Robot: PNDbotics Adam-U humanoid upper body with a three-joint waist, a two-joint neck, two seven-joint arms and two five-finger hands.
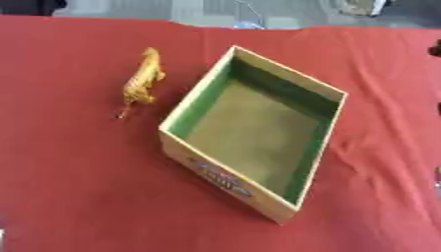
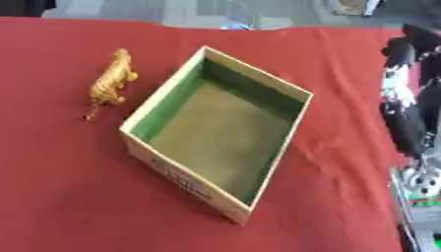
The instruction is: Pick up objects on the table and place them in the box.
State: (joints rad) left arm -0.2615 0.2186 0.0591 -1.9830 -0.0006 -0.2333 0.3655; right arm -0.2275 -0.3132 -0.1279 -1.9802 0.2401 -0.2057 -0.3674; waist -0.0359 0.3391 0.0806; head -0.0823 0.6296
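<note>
box [image 1: 200,94] empty, mid-table | 1 orange toy animal [image 1: 142,78] beside its left wall | right arm at right edge, hand state cannot tell | risk: reach nudges toy away

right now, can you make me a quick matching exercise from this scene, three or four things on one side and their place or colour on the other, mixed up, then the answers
Things:
1. toy tiger
2. box
3. tablecloth
4. right arm

Descriptions:
A. red, covering the whole table
B. black and silver, at the right edge of the right eye view
C. orange-yellow, lying on the cloth left of the box
D. open on top, green inner walls, nothing inside

Pairs: 1-C, 2-D, 3-A, 4-B
</note>
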